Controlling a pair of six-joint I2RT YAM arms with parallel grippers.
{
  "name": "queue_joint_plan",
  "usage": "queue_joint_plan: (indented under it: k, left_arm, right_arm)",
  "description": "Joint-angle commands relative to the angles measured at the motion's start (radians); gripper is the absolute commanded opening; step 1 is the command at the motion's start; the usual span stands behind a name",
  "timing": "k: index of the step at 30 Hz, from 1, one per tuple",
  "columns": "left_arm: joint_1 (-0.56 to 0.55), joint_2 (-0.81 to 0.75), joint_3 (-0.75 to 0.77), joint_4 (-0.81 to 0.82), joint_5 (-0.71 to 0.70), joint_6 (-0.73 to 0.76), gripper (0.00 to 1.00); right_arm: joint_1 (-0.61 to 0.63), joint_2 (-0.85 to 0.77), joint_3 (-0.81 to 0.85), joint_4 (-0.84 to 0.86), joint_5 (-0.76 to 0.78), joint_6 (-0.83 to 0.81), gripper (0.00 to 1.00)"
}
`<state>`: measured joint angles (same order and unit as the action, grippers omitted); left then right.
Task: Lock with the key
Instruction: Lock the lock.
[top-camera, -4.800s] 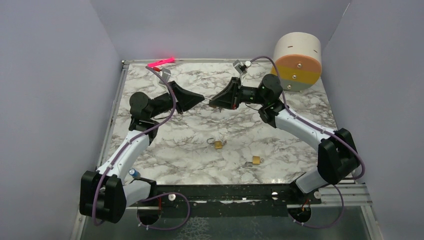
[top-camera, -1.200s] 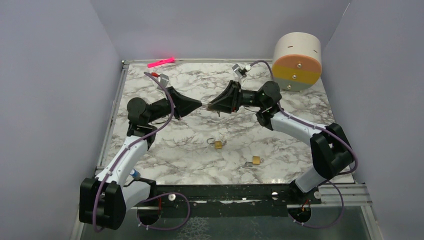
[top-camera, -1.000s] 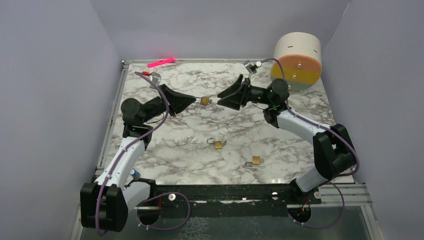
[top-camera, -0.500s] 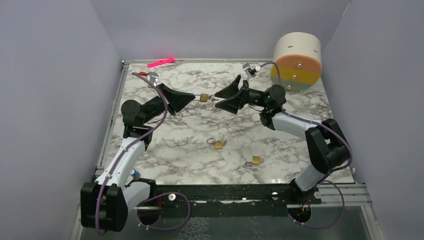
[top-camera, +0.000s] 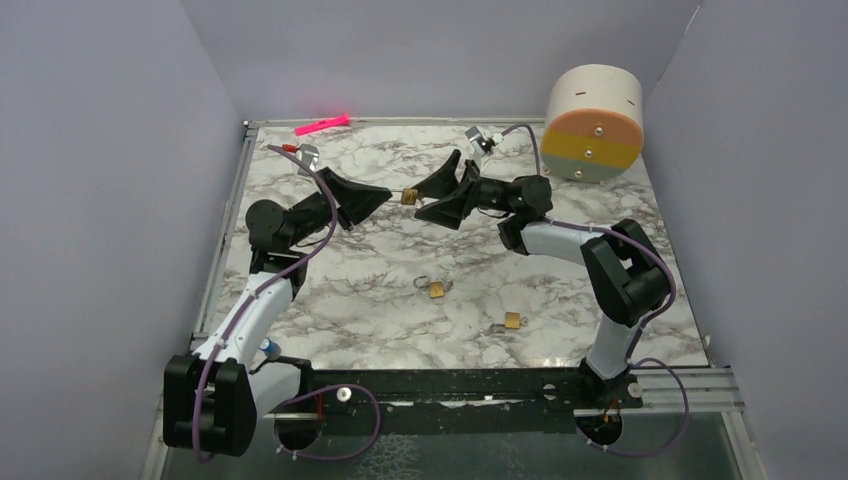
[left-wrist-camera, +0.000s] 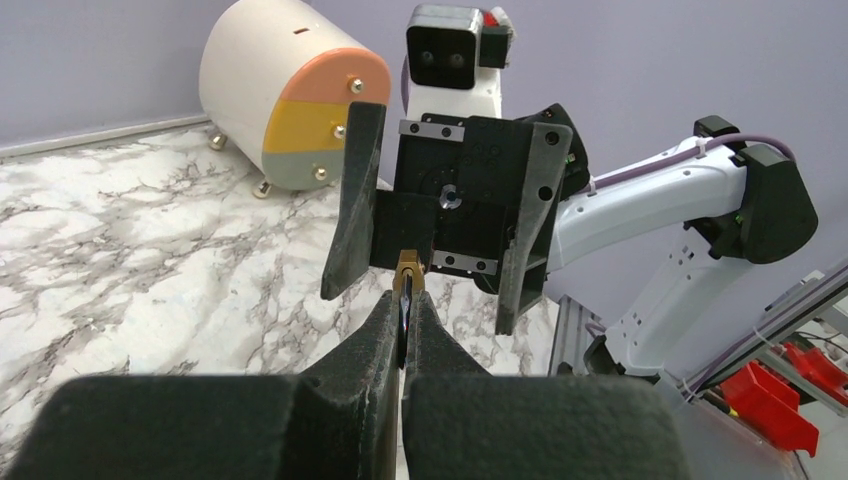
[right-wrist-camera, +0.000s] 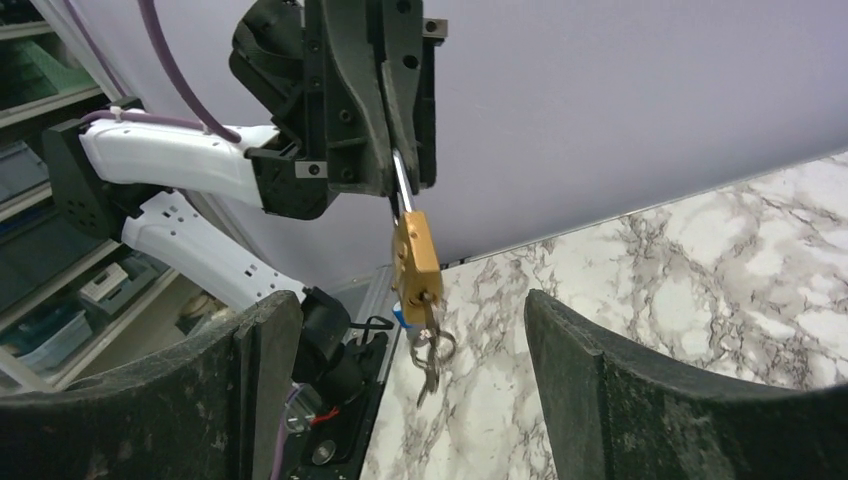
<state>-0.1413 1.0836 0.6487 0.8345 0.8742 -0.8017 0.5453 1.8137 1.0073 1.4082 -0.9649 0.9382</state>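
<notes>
A small brass padlock (right-wrist-camera: 415, 258) hangs above the marble table, and my left gripper (left-wrist-camera: 404, 305) is shut on its silver shackle. The key (right-wrist-camera: 428, 345) sticks in the keyhole on the lock's free end, with a ring and a spare key dangling from it. My right gripper (right-wrist-camera: 410, 380) faces the left one, open, one finger on each side of the key end and apart from it. From above, the padlock (top-camera: 408, 196) sits between the left gripper (top-camera: 390, 196) and the right gripper (top-camera: 432, 190).
Two more brass padlocks (top-camera: 436, 289) (top-camera: 512, 321) lie on the marble table (top-camera: 330, 300), nearer the arm bases. A round drum (top-camera: 594, 122) banded white, orange and yellow stands at the far right corner. A pink strip (top-camera: 322, 125) lies at the far edge.
My right gripper let go of the key end, opened and drew back, then came forward again so its open fingers flank the key. The left gripper kept its hold on the shackle.
</notes>
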Motion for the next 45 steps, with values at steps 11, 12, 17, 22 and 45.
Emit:
queue_joint_plan:
  k: [11, 12, 17, 22, 45]
  left_arm:
    - [-0.004, 0.001, -0.026, 0.064, -0.013, 0.001, 0.00]
    - [-0.003, 0.000, -0.026, 0.065, -0.015, 0.003, 0.00]
    - [-0.002, -0.002, -0.027, 0.065, -0.018, 0.012, 0.00]
    - [-0.003, -0.008, -0.028, 0.064, -0.021, 0.012, 0.00]
    - [-0.002, 0.041, 0.028, -0.039, 0.247, 0.034, 0.00]
  right_arm:
    - [0.042, 0.011, 0.111, -0.038, -0.037, -0.042, 0.45]
    - [0.043, 0.003, 0.108, -0.057, -0.036, -0.051, 0.40]
    - [0.043, -0.045, 0.083, -0.175, -0.020, -0.121, 0.37]
    - [0.042, -0.057, 0.063, -0.191, -0.013, -0.132, 0.39]
    - [0.042, -0.158, 0.006, -0.358, -0.054, -0.190, 0.01]
